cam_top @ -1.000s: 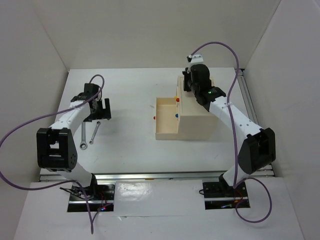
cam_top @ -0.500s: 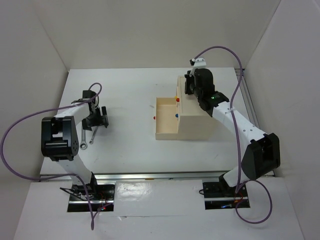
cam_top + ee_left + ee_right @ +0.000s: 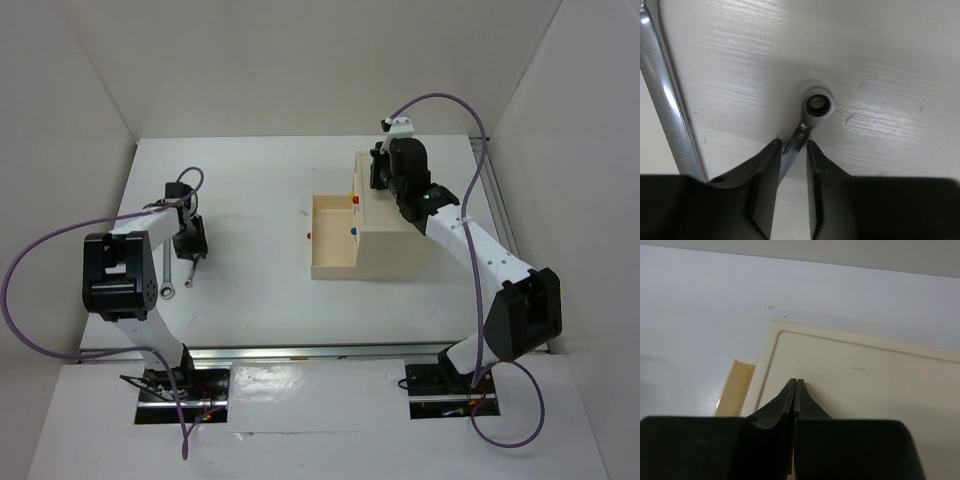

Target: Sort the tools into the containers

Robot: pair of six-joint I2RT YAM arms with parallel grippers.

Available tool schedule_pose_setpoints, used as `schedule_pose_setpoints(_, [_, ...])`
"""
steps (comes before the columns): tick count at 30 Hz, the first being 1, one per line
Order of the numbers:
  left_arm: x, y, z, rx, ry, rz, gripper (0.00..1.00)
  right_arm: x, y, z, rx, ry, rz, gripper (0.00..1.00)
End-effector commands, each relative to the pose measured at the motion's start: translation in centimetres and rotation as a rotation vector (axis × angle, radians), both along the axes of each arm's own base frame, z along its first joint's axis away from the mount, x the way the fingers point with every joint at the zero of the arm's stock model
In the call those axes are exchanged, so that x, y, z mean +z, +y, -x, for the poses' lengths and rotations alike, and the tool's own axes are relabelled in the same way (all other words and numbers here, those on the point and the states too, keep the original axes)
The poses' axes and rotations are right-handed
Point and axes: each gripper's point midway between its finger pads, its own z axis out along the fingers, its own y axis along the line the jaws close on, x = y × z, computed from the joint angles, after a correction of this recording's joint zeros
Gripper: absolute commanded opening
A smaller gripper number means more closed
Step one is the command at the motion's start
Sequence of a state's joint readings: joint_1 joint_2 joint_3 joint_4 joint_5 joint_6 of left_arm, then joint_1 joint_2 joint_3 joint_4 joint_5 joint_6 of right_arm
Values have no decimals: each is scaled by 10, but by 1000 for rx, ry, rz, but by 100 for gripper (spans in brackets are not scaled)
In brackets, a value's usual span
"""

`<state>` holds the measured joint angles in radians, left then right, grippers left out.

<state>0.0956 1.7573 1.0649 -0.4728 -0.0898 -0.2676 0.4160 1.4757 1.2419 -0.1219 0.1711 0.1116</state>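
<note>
Your left gripper (image 3: pixel 791 145) stood with its jaws narrowed around the shaft of the smaller wrench (image 3: pixel 807 122) lying on the table (image 3: pixel 880 60), ring end pointing ahead past the tips, though you couldn't tell whether they truly pinched it.

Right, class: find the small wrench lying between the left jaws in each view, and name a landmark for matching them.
Top external: small wrench left of picture, halfway down, partly hidden.
Left wrist: small wrench at centre, shaft between the left jaws.
Right wrist: not in it.
Landmark: the longer wrench just left of it in both.
</note>
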Motion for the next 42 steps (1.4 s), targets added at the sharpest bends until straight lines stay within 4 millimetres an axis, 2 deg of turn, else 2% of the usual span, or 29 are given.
schedule_pose_setpoints(1, [-37,0,38,15,172,5,37,-107,-21,52,9,377,147,0])
schedule_pose_setpoints(4, [-38,-12,32,-21,193,18,2,-107,-21,52,9,377,147,0])
schedule_pose_setpoints(9, [-44,-32,23,-66,239,28,0,-107,-24,51,-8,372,157,0])
schedule_pose_setpoints(10, [-41,-35,18,-55,225,46,0,-107,-24,51,-8,372,157,0])
schedule_pose_setpoints(12, [-29,-58,4,-98,159,107,0,-105,-24,51,-8,373,157,0])
schedule_pose_setpoints(13, [-9,-74,-11,-120,75,136,0,-105,-24,51,-8,374,157,0])
schedule_pose_setpoints(15, [20,-108,-28,-184,-39,228,0,-105,-26,51,-16,372,162,0])
schedule_pose_setpoints(16, [47,-122,-42,-188,-141,275,0,-104,-27,50,-24,370,166,0])
schedule_pose_setpoints(18, [82,-149,-53,-240,-242,373,0,-106,-28,52,-24,378,170,0])
schedule_pose_setpoints(21, [124,-187,-59,-298,-341,517,0,-102,-29,50,-33,367,171,0])
schedule_pose_setpoints(22, [130,-200,-58,-325,-351,565,0,-102,-29,50,-33,367,171,0])
schedule_pose_setpoints(24, [167,-222,-64,-358,-452,665,0,-102,-30,49,-41,365,176,0])
schedule_pose_setpoints(25, [176,-241,-58,-407,-460,723,0,-110,-31,51,-41,383,184,0])
schedule_pose_setpoints(27, [200,-259,-59,-417,-500,794,0,-110,-31,51,-41,383,184,0])
schedule_pose_setpoints(31, [218,-303,-61,-476,-496,927,0,-113,-33,50,-50,389,194,0])
schedule_pose_setpoints(33, [216,-326,-67,-478,-476,970,0,-113,-33,50,-50,389,194,0])
schedule_pose_setpoints(34, [223,-336,-70,-496,-494,985,0,-116,-33,50,-50,397,197,0])
schedule_pose_setpoints(35, [213,-349,-71,-491,-466,992,0,-116,-33,50,-50,397,197,0])
schedule_pose_setpoints(36, [210,-354,-72,-498,-458,994,0,-121,-33,50,-50,407,202,0])
schedule_pose_setpoints(37, [217,-356,-81,-495,-475,990,0,-121,-33,50,-50,407,202,0])
schedule_pose_setpoints(38, [209,-360,-83,-482,-454,964,9,-121,-33,50,-50,407,202,0])
schedule_pose_setpoints(40, [199,-360,-83,-468,-435,921,36,-116,-33,50,-50,397,197,0])
schedule_pose_setpoints(42, [196,-355,-88,-452,-446,910,44,-109,-34,50,-58,377,194,0])
